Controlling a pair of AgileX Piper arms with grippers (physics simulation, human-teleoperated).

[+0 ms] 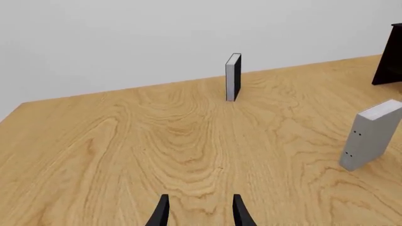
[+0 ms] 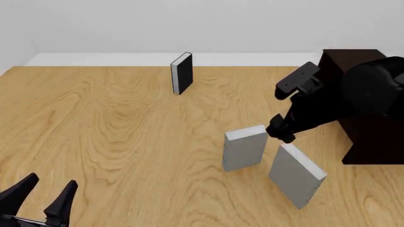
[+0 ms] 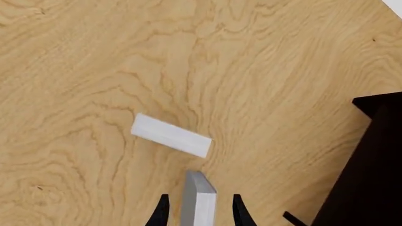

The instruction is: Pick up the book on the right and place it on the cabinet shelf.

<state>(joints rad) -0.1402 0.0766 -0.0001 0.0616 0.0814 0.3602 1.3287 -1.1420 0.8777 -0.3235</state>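
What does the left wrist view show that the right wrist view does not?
Only the left wrist view shows the black-covered book standing upright and the open left tool. Only the right wrist view shows the thin grey book between the right tool fingers. Both show the chunkier grey book, the wooden table and the dark cabinet.

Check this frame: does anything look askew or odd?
No: the book stands upright, its top between the right gripper fingers. The other grey book and the black book stand upright.
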